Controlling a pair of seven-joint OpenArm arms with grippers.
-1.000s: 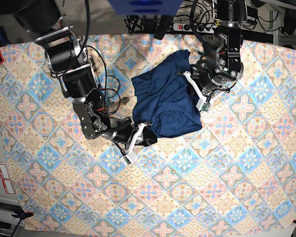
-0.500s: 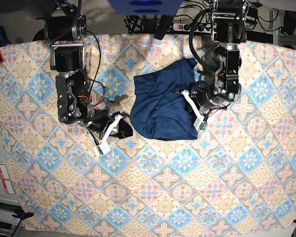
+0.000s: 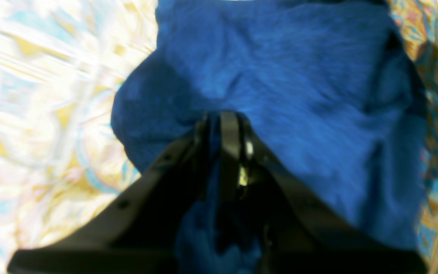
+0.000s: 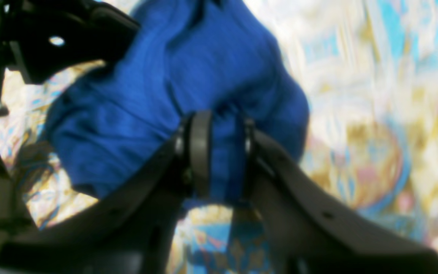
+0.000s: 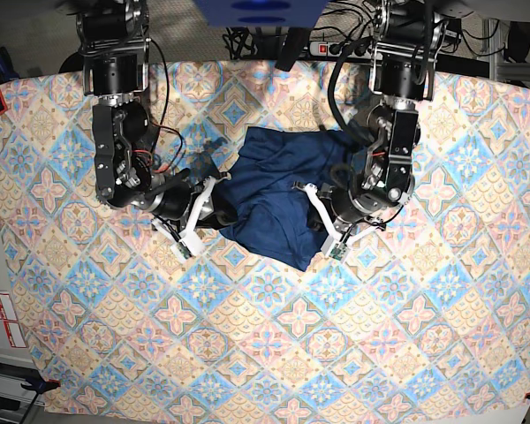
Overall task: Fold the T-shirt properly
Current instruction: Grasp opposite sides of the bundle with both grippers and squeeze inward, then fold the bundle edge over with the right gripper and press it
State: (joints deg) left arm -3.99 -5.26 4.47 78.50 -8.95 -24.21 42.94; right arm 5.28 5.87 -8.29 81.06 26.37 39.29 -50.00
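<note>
The T-shirt [image 5: 278, 190] is a dark navy bundle lying bunched at the table's centre. My left gripper [image 5: 315, 210] is at its right side. In the left wrist view this gripper [image 3: 219, 121] is shut on a pinched fold of the T-shirt [image 3: 299, 83]. My right gripper [image 5: 209, 206] is at the garment's left edge. Seen from the right wrist, that gripper [image 4: 222, 129] is part open and empty over the T-shirt [image 4: 135, 99], whose edge shows in the gap between its fingers. The sleeves and collar are hidden in the folds.
A patterned tablecloth [image 5: 274, 353] covers the table. Cables and a power strip [image 5: 336, 46] lie along the back edge. Both arm bases [image 5: 115, 44] stand at the rear. A black part of the other arm [image 4: 63, 34] shows close to the right wrist.
Both grippers have drawn closer together and the left one has come forward. The T-shirt went with the left one and is now more bunched and narrower.
</note>
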